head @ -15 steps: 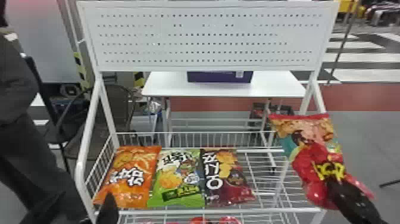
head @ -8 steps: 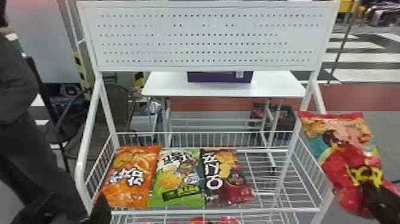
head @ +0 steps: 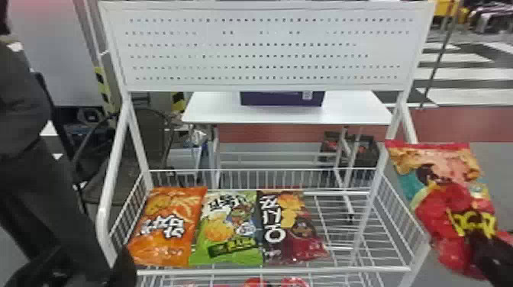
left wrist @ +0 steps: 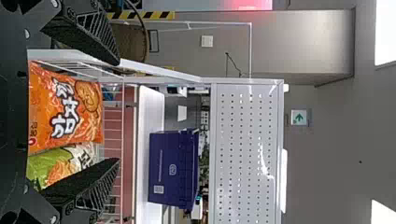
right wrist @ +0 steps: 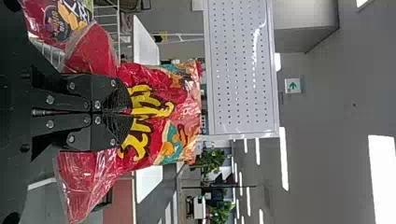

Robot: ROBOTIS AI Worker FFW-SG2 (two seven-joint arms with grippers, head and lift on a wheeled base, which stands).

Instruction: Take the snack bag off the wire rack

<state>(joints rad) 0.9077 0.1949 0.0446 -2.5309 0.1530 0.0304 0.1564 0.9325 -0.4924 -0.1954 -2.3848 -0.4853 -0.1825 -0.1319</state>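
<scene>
Right pincer: clenched on the glossy red plastic snack bag with yellow lettering. Its two flat black fingers are drawn together on the lower part of the bag, with film gathered tightly at the grip. Left pincer: released, with its fingers spread wide. The orange snack bag with white lettering and the green snack bag appear beyond its finger gap.

Partly hidden areas: in the right wrist view, the fingers of the right pincer cover the middle of the red bag's lower part. The arm behind this pincer is cut off by the right edge of the head view; the left pincer is cut off by the bottom edge. Red packs on the rack's lower level are cut off along the same edge and hard to identify.

Condition of the red bag: plump, creased around the grip, with loose film flaring out on either side of the fingers. The end above the right pincer carries pink, orange and teal artwork and a red edge strip.

Position: the red bag is held beyond the right side of the white wire rack. The orange bag, green bag and dark maroon snack bag lie side by side on the rack, left of the right pincer.
</scene>
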